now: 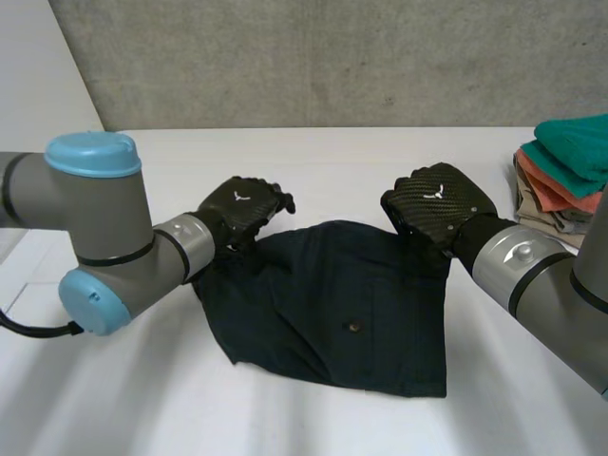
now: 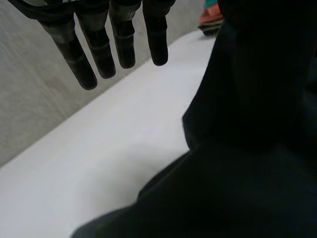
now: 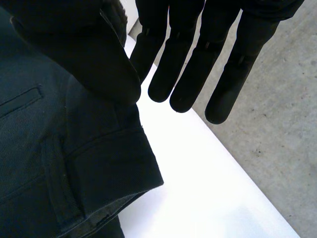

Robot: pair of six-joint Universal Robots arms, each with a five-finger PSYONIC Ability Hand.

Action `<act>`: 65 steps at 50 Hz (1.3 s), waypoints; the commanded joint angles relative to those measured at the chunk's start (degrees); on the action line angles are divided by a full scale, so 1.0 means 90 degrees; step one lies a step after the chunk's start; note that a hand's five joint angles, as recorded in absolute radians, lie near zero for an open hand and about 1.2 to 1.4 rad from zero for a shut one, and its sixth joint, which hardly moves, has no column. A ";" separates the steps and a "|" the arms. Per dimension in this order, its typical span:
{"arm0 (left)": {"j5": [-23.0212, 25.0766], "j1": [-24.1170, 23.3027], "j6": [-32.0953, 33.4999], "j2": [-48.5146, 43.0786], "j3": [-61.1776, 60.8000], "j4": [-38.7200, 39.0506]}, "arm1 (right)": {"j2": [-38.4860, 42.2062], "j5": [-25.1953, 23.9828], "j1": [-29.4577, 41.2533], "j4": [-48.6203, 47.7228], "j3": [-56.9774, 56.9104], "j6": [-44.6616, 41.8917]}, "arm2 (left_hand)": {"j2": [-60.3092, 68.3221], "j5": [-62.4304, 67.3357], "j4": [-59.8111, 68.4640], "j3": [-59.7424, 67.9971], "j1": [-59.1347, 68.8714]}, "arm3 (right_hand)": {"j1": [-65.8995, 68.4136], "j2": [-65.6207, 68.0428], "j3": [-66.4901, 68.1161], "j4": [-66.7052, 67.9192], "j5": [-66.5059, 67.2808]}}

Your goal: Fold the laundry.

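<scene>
A dark navy garment [image 1: 342,304] with a button lies folded in the middle of the white table [image 1: 332,152]. My left hand [image 1: 242,204] hovers at its far left corner. In the left wrist view its fingers [image 2: 104,49] are straight and hold nothing, and the garment [image 2: 247,148] lies beside them. My right hand [image 1: 439,201] is at the far right corner. In the right wrist view its fingers [image 3: 188,74] are straight, and the thumb [image 3: 89,54] pinches the garment's hemmed corner [image 3: 99,163], which hangs raised off the table.
A stack of folded clothes [image 1: 570,171], teal on top of orange and beige, stands at the table's right edge. A grey concrete wall runs behind the table. Bare table surface lies in front of and beyond the garment.
</scene>
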 commanded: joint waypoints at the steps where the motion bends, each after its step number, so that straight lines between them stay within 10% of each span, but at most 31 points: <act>1: -0.0031 -0.0002 0.0359 -0.0268 0.0262 -0.0522 | 0.0022 0.0032 0.0002 0.0028 0.0105 0.0233 | 0.1892 0.1983 0.1957 0.1894 0.1797 | 0.1715 0.1327 0.1279 0.1252 0.1265; 5: -0.0002 -0.0041 0.0398 -0.0268 0.0223 -0.1000 | 0.0051 0.0041 -0.0008 0.0214 0.0027 0.0525 | 0.4972 0.5063 0.5037 0.4974 0.4877 | 0.1715 0.1327 0.1279 0.1252 0.1265; 8: -0.0002 -0.0080 0.0408 -0.0210 0.0155 -0.1322 | 0.0139 0.0061 -0.0037 0.0487 -0.0129 0.0789 | 0.6599 0.6690 0.6664 0.6601 0.6504 | -0.1633 -0.2021 -0.2069 -0.2096 -0.2083; 14: -0.0060 -0.0090 0.0408 0.0034 -0.0060 -0.1470 | 0.0529 0.0022 -0.0398 0.1364 -0.0821 0.1403 | 0.6604 0.6695 0.6670 0.6607 0.6509 | -0.5056 -0.5444 -0.5492 -0.5519 -0.5506; 22: -0.0060 -0.0100 0.0408 0.0620 -0.0743 -0.1441 | 0.1212 -0.0007 -0.0467 0.2380 -0.1925 0.1844 | 0.6604 0.6695 0.6670 0.6607 0.6509 | -0.5568 -0.5955 -0.6003 -0.6030 -0.6017; 31: -0.0187 -0.0227 0.0388 0.1040 -0.1319 -0.1090 | 0.2511 -0.0476 -0.0369 0.2773 -0.2736 0.2332 | 0.6604 0.6695 0.6670 0.6607 0.6509 | -0.5139 -0.5527 -0.5575 -0.5602 -0.5589; 35: -0.0255 -0.0227 0.0398 0.0972 -0.1301 -0.0962 | 0.3078 -0.0496 -0.0359 0.2773 -0.3136 0.2430 | 0.6604 0.6695 0.6670 0.6607 0.6509 | -0.2641 -0.3028 -0.3076 -0.3103 -0.3090; 37: -0.0314 -0.0227 0.0398 0.0914 -0.1232 -0.0904 | 0.3322 -0.0447 -0.0359 0.2763 -0.3468 0.2391 | 0.6604 0.6695 0.6670 0.6607 0.6509 | 0.1649 0.1261 0.1213 0.1186 0.1199; 43: -0.0860 -0.0178 0.0505 0.0455 -0.0111 -0.0192 | 0.3333 -0.0096 -0.0359 0.2149 -0.4678 0.2294 | 0.6604 0.6695 0.6670 0.6607 0.6509 | 0.1715 0.1327 0.1279 0.1252 0.1265; 53: -0.1748 -0.0188 0.0769 0.0396 0.3346 0.2256 | 0.2688 0.0920 -0.0115 -0.2146 -0.5501 0.1708 | 0.6604 0.6695 0.6670 0.6607 0.6509 | 0.1715 0.1327 0.1279 0.1252 0.1265; 65: -0.2414 -0.0432 0.0720 0.0815 0.1779 0.2602 | 0.2532 0.0608 -0.0057 -0.2735 -0.5072 0.1424 | 0.6604 0.6695 0.6670 0.6607 0.6509 | 0.1715 0.1327 0.1279 0.1252 0.1265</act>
